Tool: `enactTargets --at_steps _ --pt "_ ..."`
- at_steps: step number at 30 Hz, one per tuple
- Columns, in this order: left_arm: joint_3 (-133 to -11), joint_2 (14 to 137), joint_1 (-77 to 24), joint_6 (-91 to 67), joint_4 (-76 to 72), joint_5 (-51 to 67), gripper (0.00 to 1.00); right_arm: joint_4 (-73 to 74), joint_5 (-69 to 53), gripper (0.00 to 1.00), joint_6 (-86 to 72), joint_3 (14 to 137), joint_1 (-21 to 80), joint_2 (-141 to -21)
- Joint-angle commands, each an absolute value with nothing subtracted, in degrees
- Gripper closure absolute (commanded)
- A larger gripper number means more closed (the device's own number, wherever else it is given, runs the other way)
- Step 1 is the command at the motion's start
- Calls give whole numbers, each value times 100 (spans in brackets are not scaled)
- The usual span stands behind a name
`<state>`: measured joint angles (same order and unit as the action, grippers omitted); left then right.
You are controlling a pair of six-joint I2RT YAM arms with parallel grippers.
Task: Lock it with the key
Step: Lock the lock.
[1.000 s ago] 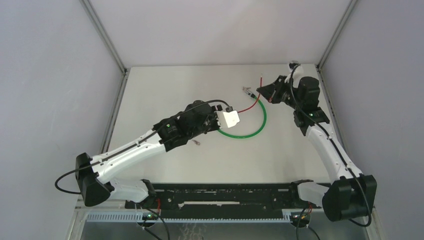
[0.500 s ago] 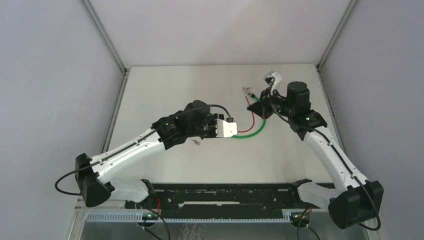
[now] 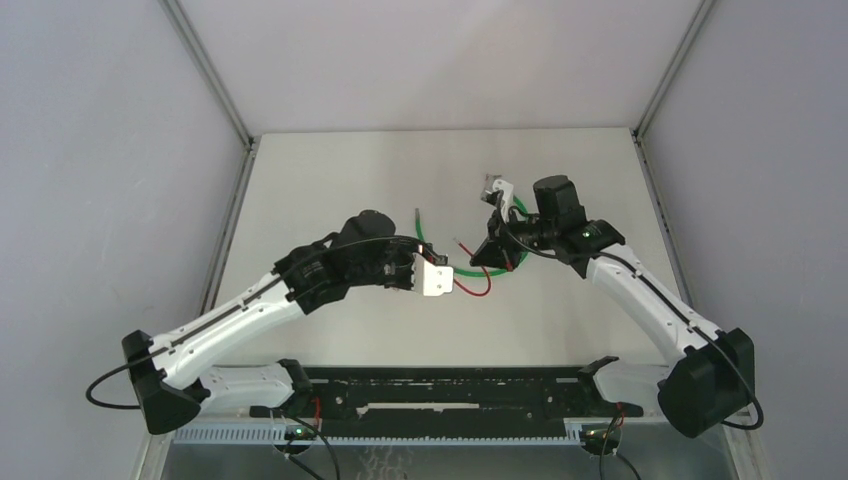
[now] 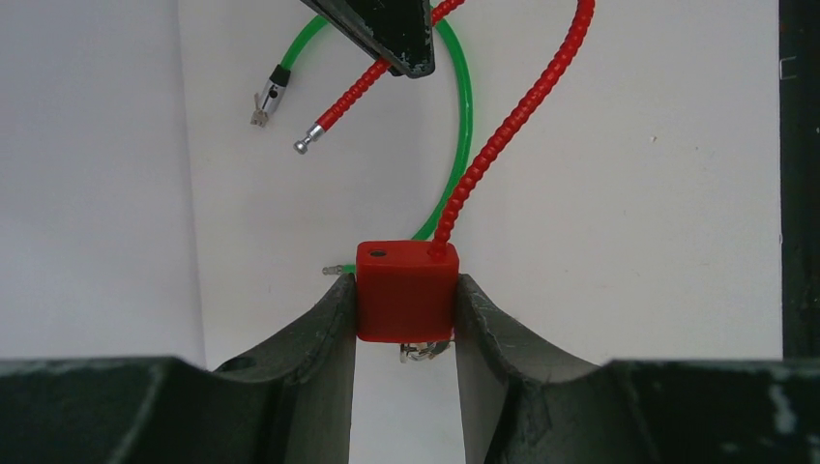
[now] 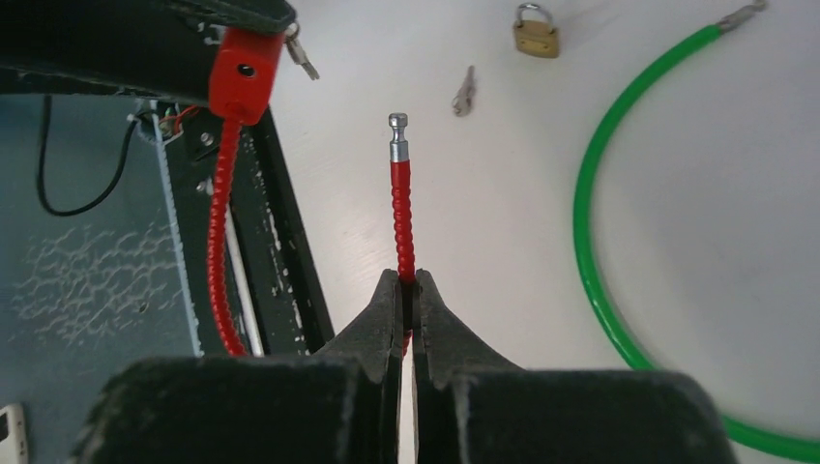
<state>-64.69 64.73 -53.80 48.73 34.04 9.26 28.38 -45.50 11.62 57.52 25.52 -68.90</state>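
**Red cable end held out near the red lock block**

The table [image 3: 330, 180] is pale grey. The left arm [image 3: 250, 305] reaches in from the near left and the right arm [image 3: 640, 290] reaches in from the near right. Their ends come close together near the middle of the table.

A green cable [image 5: 590, 213] lies on the table in a big curve, under the end of the right arm.

The left gripper [image 4: 404, 285] has its jaws pressed tight on the two sides of the red lock block [image 4: 406, 309]. The top face of the block points right, toward the other arm. That face has one open round hole [image 4: 377, 253]. Just beside the hole, the red cable [image 4: 512, 111] comes out of the block and bends away in a long loop.

The right gripper [image 5: 406, 285] has its jaws almost closed, pinching the other end of the red cable. This end sticks out to the side of the fingers, crosswise to them, and points to the back left, past the block. It ends in a metal tip [image 5: 397, 135]. The tip is near the block but apart from it, and it is not in the hole.

A brass padlock [image 5: 538, 34] lies on the table. A key [image 5: 464, 92] lies near it, not touching.

A small shiny bit [image 4: 421, 351] sticks out of the bottom of the block. It is too small to tell if it is a key.
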Motion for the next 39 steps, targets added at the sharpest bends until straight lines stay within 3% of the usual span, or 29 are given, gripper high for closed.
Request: enactTargets --at_steps 1,39 --pt "-6355 6385 -5326 5222 3006 920 100 2969 -5444 100 1467 5924 2678 -6925" --pt "-6399 6861 -5730 5862 3200 -66 100 3296 -5796 100 1369 6487 3379 -8042"
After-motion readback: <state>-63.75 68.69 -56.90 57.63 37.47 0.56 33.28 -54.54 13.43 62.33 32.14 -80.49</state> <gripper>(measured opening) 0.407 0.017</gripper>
